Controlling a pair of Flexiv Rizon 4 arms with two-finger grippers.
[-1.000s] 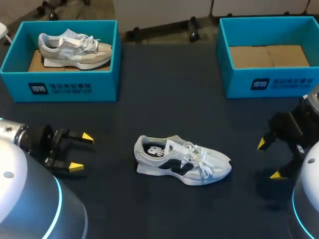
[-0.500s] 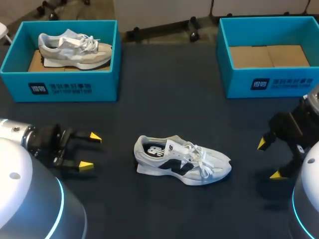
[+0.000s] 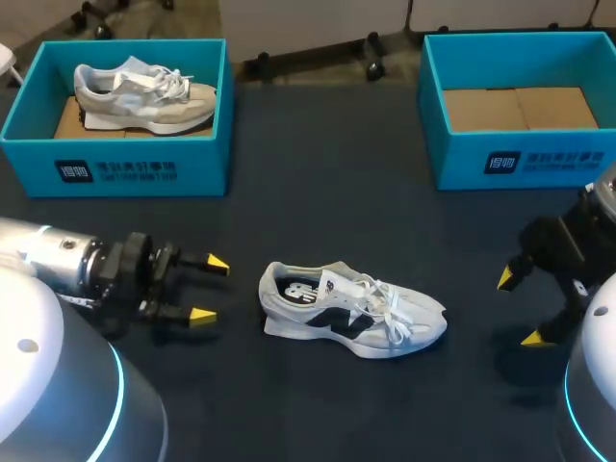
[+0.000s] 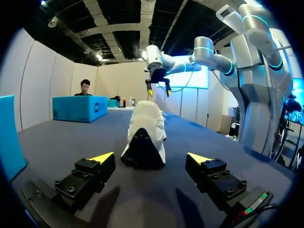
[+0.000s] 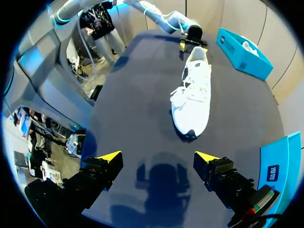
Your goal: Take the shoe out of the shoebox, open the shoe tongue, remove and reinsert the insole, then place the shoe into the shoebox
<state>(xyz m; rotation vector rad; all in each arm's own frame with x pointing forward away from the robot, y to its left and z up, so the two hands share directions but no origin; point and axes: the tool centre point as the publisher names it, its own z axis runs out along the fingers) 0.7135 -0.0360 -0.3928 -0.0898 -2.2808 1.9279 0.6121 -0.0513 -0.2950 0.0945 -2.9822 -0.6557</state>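
Note:
A white shoe (image 3: 351, 310) with a dark side mark lies on its sole in the middle of the dark table, heel toward my left arm, toe toward my right. My left gripper (image 3: 209, 289) stands open a short way from the heel; the left wrist view has the heel (image 4: 142, 149) straight ahead of the left gripper (image 4: 151, 159). My right gripper (image 3: 517, 308) is open off the toe, well apart from it; the shoe (image 5: 194, 90) lies ahead of the right gripper (image 5: 159, 156). An empty blue shoebox (image 3: 520, 154) stands at the back right.
A second blue shoebox (image 3: 115, 168) at the back left holds a grey shoe (image 3: 144, 96). Open dark tabletop lies between the boxes and around the white shoe.
My left gripper has moved right, toward the shoe's heel, staying open. The right arm and the shoe have not moved.

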